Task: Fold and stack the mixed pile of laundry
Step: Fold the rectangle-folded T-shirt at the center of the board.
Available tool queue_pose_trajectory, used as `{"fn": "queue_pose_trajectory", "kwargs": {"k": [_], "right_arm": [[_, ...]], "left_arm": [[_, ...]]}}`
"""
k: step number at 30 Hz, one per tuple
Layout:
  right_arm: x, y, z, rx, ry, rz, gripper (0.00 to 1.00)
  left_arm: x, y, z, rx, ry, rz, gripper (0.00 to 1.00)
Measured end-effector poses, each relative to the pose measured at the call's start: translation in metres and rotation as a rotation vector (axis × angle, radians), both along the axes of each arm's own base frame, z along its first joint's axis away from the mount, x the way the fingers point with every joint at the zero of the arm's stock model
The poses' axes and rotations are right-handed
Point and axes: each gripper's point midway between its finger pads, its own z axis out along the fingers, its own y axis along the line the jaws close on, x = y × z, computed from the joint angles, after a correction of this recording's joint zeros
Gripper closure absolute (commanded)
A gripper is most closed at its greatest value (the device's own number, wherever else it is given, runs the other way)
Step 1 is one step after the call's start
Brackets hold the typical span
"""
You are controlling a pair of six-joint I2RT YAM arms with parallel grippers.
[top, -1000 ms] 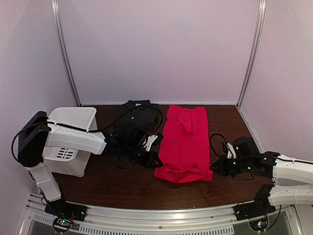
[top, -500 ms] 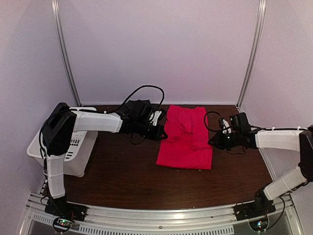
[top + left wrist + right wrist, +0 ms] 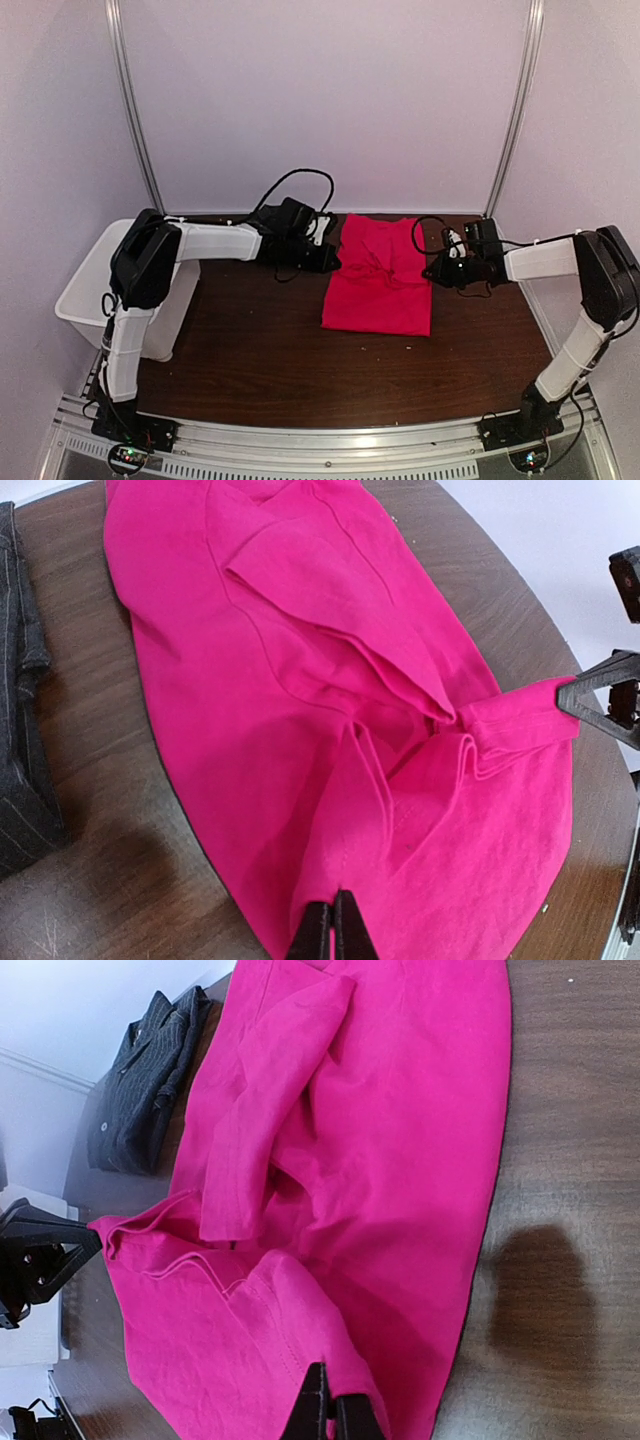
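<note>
The red T-shirt (image 3: 378,292) lies mid-table, its near hem drawn back over its body. My left gripper (image 3: 334,262) is at its left edge, shut on a pinch of red cloth (image 3: 333,912). On the right edge, my right gripper (image 3: 431,272) is likewise shut on a fold of the shirt (image 3: 336,1407). The cloth bunches in loose folds between the two grips (image 3: 440,740). The dark pinstriped shirt (image 3: 140,1090) lies folded at the back left and shows at the left wrist view's edge (image 3: 20,730). In the top view my left arm mostly hides it.
A white slotted bin (image 3: 85,290) stands at the table's left edge beside the left arm. Bare brown tabletop (image 3: 330,380) lies in front of the red shirt. White walls close off the back and sides, right behind the grippers.
Both grippers moved from the near end of the red T-shirt toward the back wall, carrying its hem with them. The shirt now lies shorter, doubled over itself.
</note>
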Motion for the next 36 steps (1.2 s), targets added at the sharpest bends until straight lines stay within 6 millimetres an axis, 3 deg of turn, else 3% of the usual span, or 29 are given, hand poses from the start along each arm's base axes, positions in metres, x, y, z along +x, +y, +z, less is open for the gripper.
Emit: {"fn": "queue_pose_trajectory", "kwargs": {"k": [7, 10, 12, 15, 19, 24, 27, 29, 31, 36], "right_arm": [[0.018, 0.001, -0.019, -0.003, 0.006, 0.013, 1.0], [0.027, 0.002, -0.03, -0.006, 0.023, 0.019, 0.88], [0.033, 0.004, -0.035, -0.01, 0.028, 0.027, 0.77], [0.035, 0.003, -0.034, -0.009, 0.032, 0.034, 0.58], [0.04, -0.007, -0.009, -0.024, 0.005, 0.024, 0.43], [0.041, -0.021, 0.058, -0.041, -0.124, 0.011, 0.43], [0.03, -0.017, 0.082, -0.023, -0.178, 0.034, 0.48], [0.017, -0.008, 0.078, -0.011, -0.169, 0.063, 0.5], [0.002, 0.006, 0.063, 0.004, -0.125, 0.104, 0.52], [-0.036, 0.042, 0.014, 0.052, 0.016, 0.203, 0.57]], "left_arm": [[0.014, -0.007, -0.016, 0.0, 0.002, -0.001, 1.0], [0.02, -0.008, -0.031, 0.012, 0.016, 0.005, 1.0], [0.024, -0.007, -0.04, 0.02, 0.03, 0.007, 0.87], [0.028, -0.003, -0.045, 0.037, 0.043, 0.001, 0.59], [0.035, 0.009, -0.037, 0.062, 0.027, 0.008, 0.51], [0.039, 0.033, 0.004, 0.077, -0.036, 0.027, 0.49], [0.033, 0.047, 0.037, 0.061, -0.089, 0.024, 0.52], [0.024, 0.052, 0.052, 0.043, -0.111, 0.009, 0.55], [0.015, 0.051, 0.055, 0.027, -0.114, -0.016, 0.56], [-0.017, 0.032, 0.021, 0.045, -0.065, -0.125, 0.61]]}}
